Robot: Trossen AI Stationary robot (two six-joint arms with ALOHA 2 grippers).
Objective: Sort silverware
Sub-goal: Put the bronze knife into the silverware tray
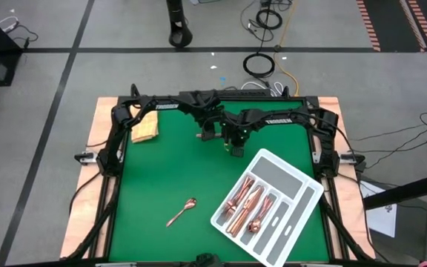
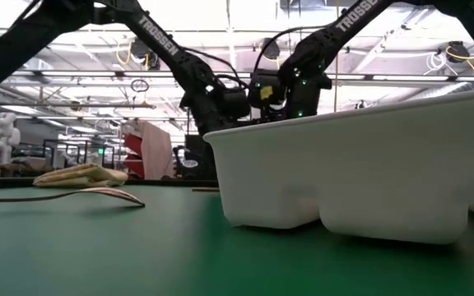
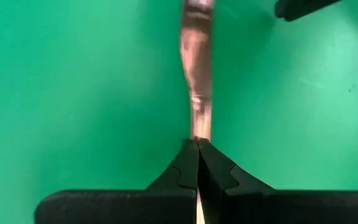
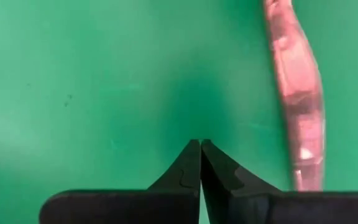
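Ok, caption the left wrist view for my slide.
Left pincer shut above a shiny copper utensil on the green table mat.

table (image 1: 147,222): green top | on it: tray (image 1: 305,194), spoon (image 1: 181,212), yellow cloth (image 1: 145,128)

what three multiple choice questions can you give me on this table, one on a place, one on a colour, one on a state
1. Where does the loose spoon lie?
A. on the green mat, on the left arm's side of the tray
B. inside the tray
C. on the folded cloth

2. What colour is the folded cloth?
A. blue
B. white
C. yellow

3. How is the left tool?
A. wide open
B. shut and empty
C. shut on the folded cloth

Answers:
1 A, the high view shows the spoon alone on the mat.
2 C, the high view shows it yellow.
3 B, the left wrist view shows the utensil lying beneath the closed, empty fingers.
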